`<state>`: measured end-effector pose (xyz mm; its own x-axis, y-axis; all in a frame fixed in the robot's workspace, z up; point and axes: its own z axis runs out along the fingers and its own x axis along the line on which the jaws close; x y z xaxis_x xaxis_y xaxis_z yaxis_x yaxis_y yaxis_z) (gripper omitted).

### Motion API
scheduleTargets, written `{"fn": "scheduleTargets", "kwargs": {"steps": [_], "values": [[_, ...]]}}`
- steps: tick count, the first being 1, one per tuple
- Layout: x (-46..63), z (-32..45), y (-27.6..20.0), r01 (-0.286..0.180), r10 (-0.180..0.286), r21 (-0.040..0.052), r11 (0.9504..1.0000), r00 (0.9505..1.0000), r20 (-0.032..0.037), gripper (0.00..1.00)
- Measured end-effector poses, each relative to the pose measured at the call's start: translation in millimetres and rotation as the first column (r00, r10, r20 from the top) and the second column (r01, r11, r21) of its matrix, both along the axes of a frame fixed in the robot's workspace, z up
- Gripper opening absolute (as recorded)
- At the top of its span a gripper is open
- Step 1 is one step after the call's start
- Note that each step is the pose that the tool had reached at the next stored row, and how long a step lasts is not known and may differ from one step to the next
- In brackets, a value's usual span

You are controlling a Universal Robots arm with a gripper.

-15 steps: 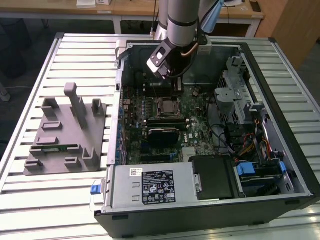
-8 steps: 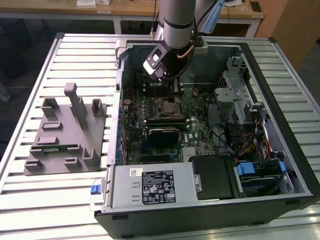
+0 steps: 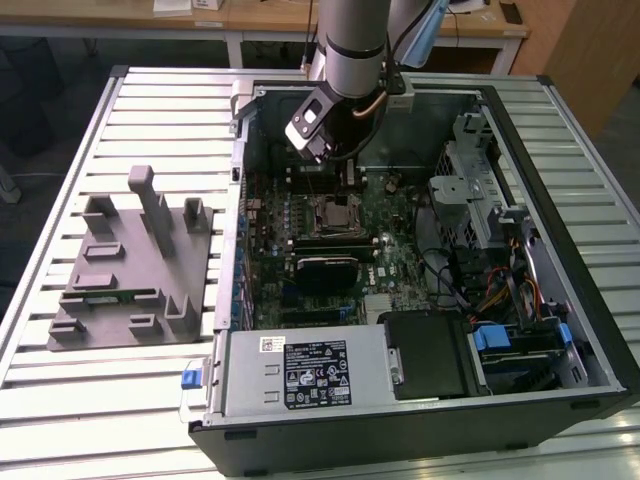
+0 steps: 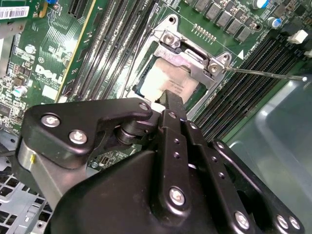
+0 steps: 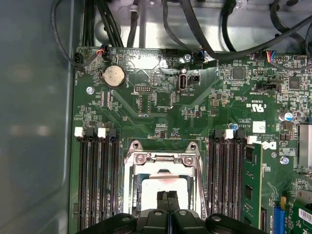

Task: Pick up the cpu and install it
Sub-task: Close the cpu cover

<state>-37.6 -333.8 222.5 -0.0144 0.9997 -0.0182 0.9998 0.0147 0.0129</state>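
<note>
The cpu [image 4: 165, 80] is a pale silvery square lying flat inside the metal-framed socket [image 4: 195, 58] on the green motherboard. It also shows in the first wrist view, the cpu [image 5: 158, 186] sitting within the socket frame [image 5: 161, 158]. My gripper [image 4: 173, 100] hangs right over the chip's near edge with its black fingers pressed together and nothing seen between them. Whether the tips touch the chip I cannot tell. In the exterior view the gripper [image 3: 345, 170] hovers inside the open computer case, above the socket [image 3: 336, 212].
A grey plastic holder block [image 3: 130, 270] with upright posts stands on the slatted table at the exterior view's left. Memory slots [image 5: 97, 180] flank the socket on both sides. A thin socket lever [image 4: 265, 74] sticks out sideways. Case walls [image 3: 235, 200], cables and a drive cage [image 3: 470, 190] crowd the case.
</note>
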Motion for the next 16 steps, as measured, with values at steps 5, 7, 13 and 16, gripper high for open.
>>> {"fn": "scheduleTargets", "kwargs": {"steps": [5, 7, 13, 16], "values": [[0.0, -0.3, 0.0, -0.079, 0.079, 0.0001, 0.9969, 0.9969, 0.0001, 0.11], [0.0, -0.4, 0.0, -0.114, 0.114, 0.0000, 0.9934, 0.9934, 0.0001, 0.11], [0.0, -0.8, 0.0, -0.222, 0.222, 0.0000, 0.9750, 0.9750, 0.0001, 0.11], [0.0, -1.0, 0.0, -0.275, 0.275, -0.0001, 0.9616, 0.9616, 0.0001, 0.11]]}}
